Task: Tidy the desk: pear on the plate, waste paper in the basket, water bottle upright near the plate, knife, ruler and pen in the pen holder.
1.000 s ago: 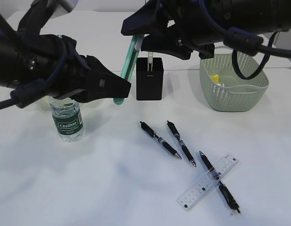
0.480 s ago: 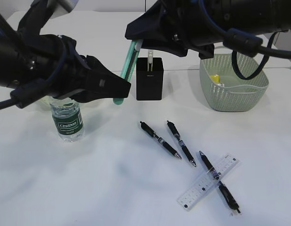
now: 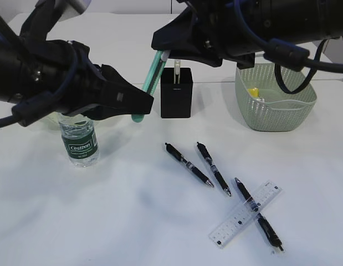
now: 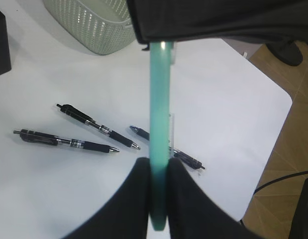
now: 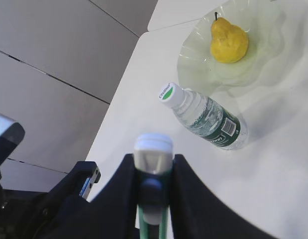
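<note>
Both tools [image 4: 158, 199] [image 5: 153, 199] pinch teal knife [image 3: 150, 77] ends.

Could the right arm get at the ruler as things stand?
Probably not yet: the right gripper is closed on the top of the green knife, high above the desk. The ruler lies open, though a pen crosses it.

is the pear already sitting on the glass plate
Yes, the right wrist view shows the yellow pear resting inside the ruffled pale green plate, just behind the upright water bottle.

Matte black pen holder [image 3: 176, 92] — smooth desk [image 3: 105, 210]
</note>
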